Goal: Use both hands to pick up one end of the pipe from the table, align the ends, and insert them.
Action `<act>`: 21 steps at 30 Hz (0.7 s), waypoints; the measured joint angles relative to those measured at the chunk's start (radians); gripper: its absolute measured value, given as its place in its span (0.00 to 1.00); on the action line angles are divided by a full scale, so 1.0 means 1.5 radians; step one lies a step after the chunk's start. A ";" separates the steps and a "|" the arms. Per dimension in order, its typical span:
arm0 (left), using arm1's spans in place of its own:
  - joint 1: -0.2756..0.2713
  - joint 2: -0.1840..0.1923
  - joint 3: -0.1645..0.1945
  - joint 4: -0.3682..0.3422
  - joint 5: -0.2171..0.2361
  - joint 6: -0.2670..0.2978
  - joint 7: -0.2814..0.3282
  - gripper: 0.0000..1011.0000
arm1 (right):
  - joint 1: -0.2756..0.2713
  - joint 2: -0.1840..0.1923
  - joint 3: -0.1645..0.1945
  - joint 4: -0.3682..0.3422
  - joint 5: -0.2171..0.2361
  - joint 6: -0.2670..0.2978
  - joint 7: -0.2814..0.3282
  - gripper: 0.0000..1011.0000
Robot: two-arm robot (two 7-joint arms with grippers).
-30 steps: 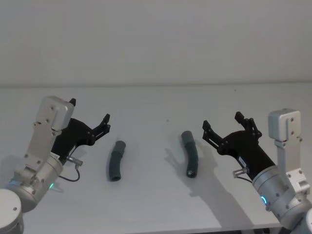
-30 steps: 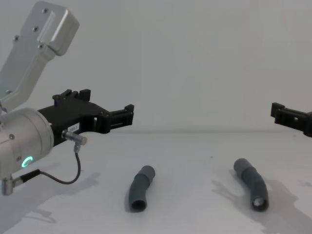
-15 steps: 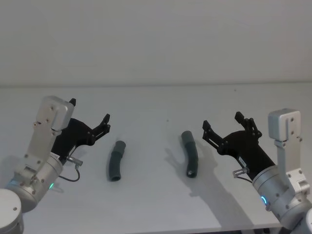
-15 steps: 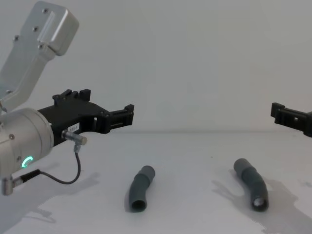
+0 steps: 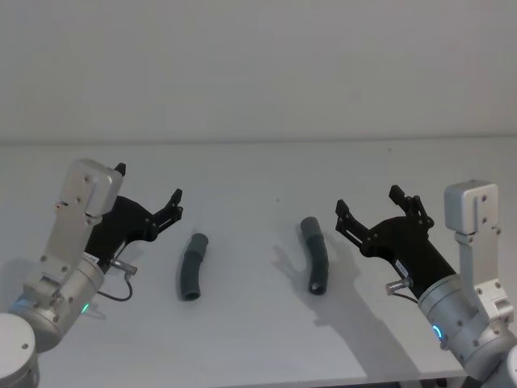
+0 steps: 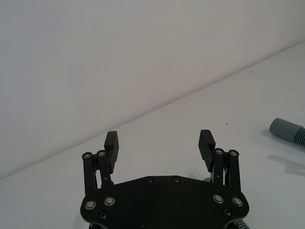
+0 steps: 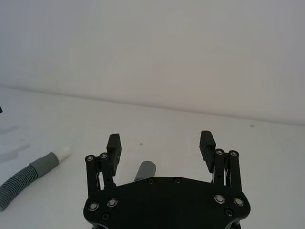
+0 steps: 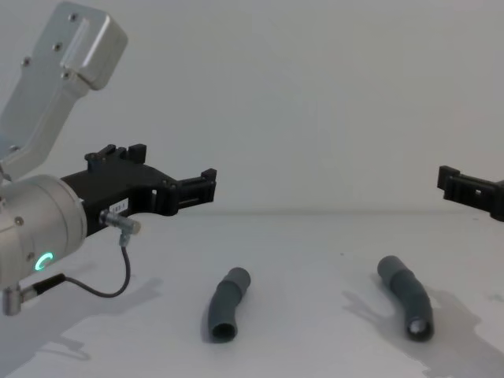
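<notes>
Two dark grey bent pieces of the pipe lie apart on the white table [image 5: 258,339]. The left piece [image 5: 192,267] [image 8: 226,303] rests just right of my left gripper [image 5: 149,184] [image 8: 177,169], which hovers open above the table. The right piece [image 5: 315,255] [image 8: 405,295] lies just left of my right gripper [image 5: 368,200] [image 8: 449,179], also open and holding nothing. In the right wrist view, that gripper [image 7: 159,143] hangs over a grey cuff end [image 7: 145,170], and a ribbed piece with a white tip [image 7: 64,152] lies farther off. The left wrist view shows the open left gripper [image 6: 158,143] and one grey cuff end [image 6: 288,132].
A pale wall [image 5: 258,65] rises behind the table's far edge. A thin black cable [image 8: 102,287] hangs under the left wrist. The table's front edge [image 5: 388,377] runs near the right arm.
</notes>
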 joint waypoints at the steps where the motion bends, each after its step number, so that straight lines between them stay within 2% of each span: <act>1: 0.000 0.000 0.000 0.000 0.000 0.000 0.000 0.99 | 0.000 0.000 0.000 0.000 0.000 0.000 0.000 0.99; 12: -0.002 -0.003 0.000 0.001 -0.001 0.002 -0.002 0.99 | 0.000 0.000 0.000 0.000 0.000 0.000 0.000 0.99; 21: -0.012 -0.021 0.001 -0.003 -0.017 0.043 -0.011 0.99 | 0.000 0.000 0.000 0.000 0.000 0.000 0.000 0.99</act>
